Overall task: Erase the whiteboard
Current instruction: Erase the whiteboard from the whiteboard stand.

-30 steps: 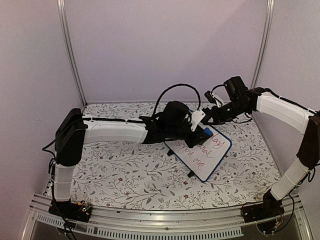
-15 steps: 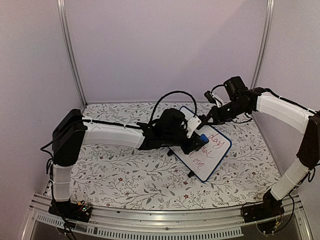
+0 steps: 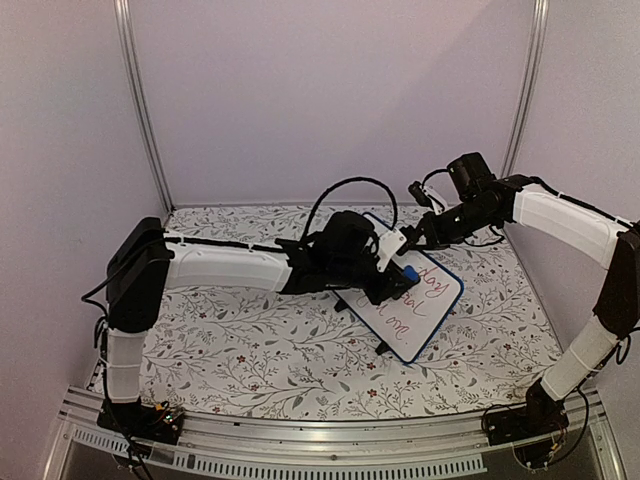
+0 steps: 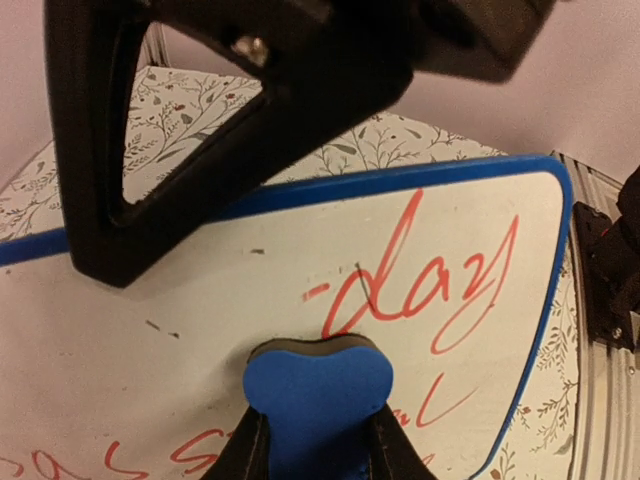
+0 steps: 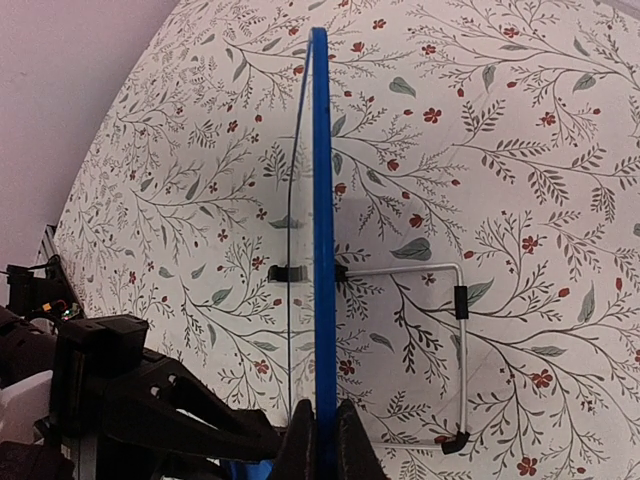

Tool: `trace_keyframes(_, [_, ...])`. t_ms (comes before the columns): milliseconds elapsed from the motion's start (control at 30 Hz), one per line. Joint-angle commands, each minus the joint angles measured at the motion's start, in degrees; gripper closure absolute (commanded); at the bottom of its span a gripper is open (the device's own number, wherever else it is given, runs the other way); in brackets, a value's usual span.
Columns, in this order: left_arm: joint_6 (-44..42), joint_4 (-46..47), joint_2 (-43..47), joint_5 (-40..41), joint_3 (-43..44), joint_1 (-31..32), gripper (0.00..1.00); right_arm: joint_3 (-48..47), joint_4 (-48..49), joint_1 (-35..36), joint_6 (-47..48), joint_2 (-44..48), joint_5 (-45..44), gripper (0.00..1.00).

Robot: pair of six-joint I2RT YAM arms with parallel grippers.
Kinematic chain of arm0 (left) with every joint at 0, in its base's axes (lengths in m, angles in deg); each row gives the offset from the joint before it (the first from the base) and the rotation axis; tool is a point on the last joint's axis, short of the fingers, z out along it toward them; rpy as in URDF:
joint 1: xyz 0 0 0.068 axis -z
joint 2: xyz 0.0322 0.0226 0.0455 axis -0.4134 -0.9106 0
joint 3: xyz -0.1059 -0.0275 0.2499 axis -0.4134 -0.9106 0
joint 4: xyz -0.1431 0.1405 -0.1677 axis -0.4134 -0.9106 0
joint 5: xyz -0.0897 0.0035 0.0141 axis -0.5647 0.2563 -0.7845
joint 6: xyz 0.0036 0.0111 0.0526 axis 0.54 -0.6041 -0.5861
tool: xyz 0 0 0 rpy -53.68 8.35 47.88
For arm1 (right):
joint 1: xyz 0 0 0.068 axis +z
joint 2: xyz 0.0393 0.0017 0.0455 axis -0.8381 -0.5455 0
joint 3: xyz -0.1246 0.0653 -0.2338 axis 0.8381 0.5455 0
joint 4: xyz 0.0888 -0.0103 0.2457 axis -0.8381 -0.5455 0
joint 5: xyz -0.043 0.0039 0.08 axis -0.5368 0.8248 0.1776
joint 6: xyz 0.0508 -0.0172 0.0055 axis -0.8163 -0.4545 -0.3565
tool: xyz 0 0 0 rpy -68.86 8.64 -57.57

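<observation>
1. Presently, on the left, the left gripper (image 3: 398,276) is reaching across the floral-patterned tablecloth (image 3: 250,340). Its fingers are set narrowly, gripping a small blue foam eraser block (image 4: 318,385).
2. That eraser appears to be pressing on the small white rectangular whiteboard with a dark blue frame (image 3: 412,322). The board is sitting propped at a slant just right of the table's middle.
3. The eraser is sitting just under the red handwritten "-day" (image 4: 420,285), and more red lines are showing beyond it, so the wiping is probably only beginning.
4. Doing this well means holding the eraser flat, pressing evenly, and sweeping overlapping strokes along each line out to the frame.
5. On the right, the right gripper (image 5: 320,440) is pinching the board's blue edge with its jaws clamped on it. It should be bracing the board against each wipe so the thin wire stand (image 5: 455,300) is not sliding.
</observation>
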Motion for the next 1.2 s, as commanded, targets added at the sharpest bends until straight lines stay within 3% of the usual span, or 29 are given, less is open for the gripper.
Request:
trace_keyframes(0, [0.02,-0.72,-3.65,-0.17,6.07,0.44,1.0,0.92,-2.12,2.63,0.29,0.34,5.77,1.0])
trace_keyframes(400, [0.06,-1.07,-4.56,-0.66,6.93,0.33,1.0,0.37,-2.25,2.63,0.43,-0.19,5.6,1.0])
trace_keyframes(800, [2.7,1.63,-0.79,-0.19,-3.5,0.3,1.0,0.3,-2.16,2.63,0.49,0.18,5.86,1.0])
trace_keyframes(1167, [1.85,0.89,-2.05,-0.52,-0.57,0.27,1.0,0.48,-2.23,2.63,0.35,0.18,5.69,1.0])
